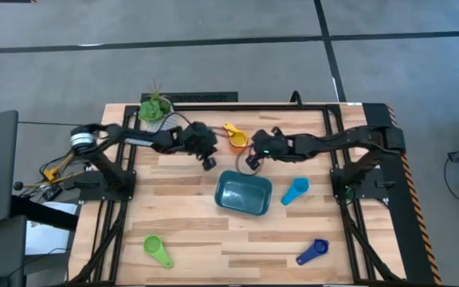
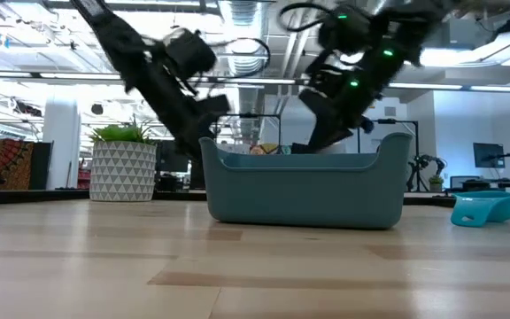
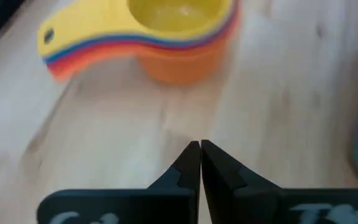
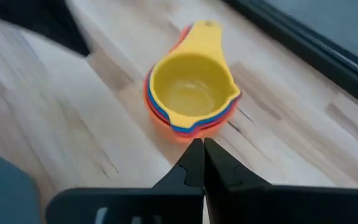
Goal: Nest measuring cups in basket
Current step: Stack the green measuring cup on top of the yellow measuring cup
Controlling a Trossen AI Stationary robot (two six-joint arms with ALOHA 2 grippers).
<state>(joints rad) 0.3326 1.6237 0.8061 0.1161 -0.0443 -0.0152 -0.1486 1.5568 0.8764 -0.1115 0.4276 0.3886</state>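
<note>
Nested stack of measuring cups (image 1: pixel 235 136), yellow on top, on worktop (image 1: pixel 190 231) behind teal basket (image 1: pixel 244 194), which looks empty. Light blue cup (image 1: pixel 294 191), dark blue cup (image 1: pixel 312 252), green cup (image 1: pixel 156 249) loose, well apart. Left pincer (image 3: pixel 200 163) and right pincer (image 4: pixel 199 160) closed, empty, near stack. Mostly undone.

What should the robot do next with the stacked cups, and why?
Probably open the right gripper to grab the nested cup stack. Its fingers are shut and empty just short of the stack, which sits on the table outside the teal basket.
</note>
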